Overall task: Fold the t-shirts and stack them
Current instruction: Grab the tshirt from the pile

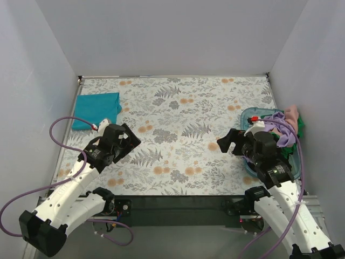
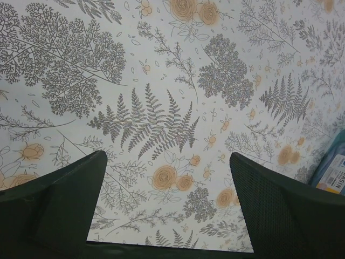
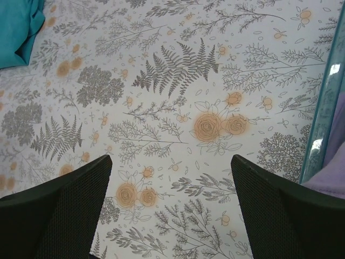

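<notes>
A folded teal t-shirt (image 1: 97,109) lies at the far left of the floral cloth; its corner shows in the right wrist view (image 3: 19,27). Lavender-purple (image 1: 281,129), salmon-pink (image 1: 291,114) and green (image 1: 300,125) t-shirts are heaped in the blue tub (image 1: 253,116) at the right edge; the lavender one shows in the right wrist view (image 3: 334,156). The black t-shirt is not visible. My left gripper (image 1: 129,142) is open and empty above the cloth, right of the teal shirt. My right gripper (image 1: 230,141) is open and empty just left of the tub.
The grey floral-print cloth (image 1: 183,129) covers the table. White walls close in the back and both sides. The tub's rim shows in the right wrist view (image 3: 322,108) and its labelled corner in the left wrist view (image 2: 334,172).
</notes>
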Robot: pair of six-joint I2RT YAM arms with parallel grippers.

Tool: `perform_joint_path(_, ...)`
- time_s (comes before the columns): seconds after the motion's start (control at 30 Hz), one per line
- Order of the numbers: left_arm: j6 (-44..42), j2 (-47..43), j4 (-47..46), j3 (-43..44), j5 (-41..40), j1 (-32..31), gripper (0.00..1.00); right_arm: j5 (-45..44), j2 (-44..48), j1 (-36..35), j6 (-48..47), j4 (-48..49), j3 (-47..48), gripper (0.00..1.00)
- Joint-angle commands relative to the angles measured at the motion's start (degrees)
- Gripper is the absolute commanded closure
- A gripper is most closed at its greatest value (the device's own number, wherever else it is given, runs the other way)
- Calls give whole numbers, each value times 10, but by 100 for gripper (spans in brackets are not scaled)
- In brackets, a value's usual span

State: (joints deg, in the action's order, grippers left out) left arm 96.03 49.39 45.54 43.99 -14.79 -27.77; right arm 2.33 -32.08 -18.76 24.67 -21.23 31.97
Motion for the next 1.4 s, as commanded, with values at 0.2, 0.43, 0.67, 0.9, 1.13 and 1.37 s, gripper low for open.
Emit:
perform_joint_path(0.2,0,-18,4,8,-10,-2,2,-65,-57,1,-43,-104,149,2)
perform_joint_path(0.43,-5,-12,0,6,-9,-2,2,-419,-130,6,13,-264,258,2)
perform_joint_path(0.67,-12,-4,-12,4,1,-2,2,-502,-221,82,-5,-318,324,2)
perform_joint_path(0.9,-18,-2,-22,0,14,-2,2,-320,-346,309,-69,-276,385,1)
perform_joint_path(1.13,-23,2,-29,2,20,-2,2,-166,-410,406,-87,-224,358,14)
perform_joint_path(1.37,-23,4,-25,2,20,-2,2,-67,-400,417,-94,-181,325,64)
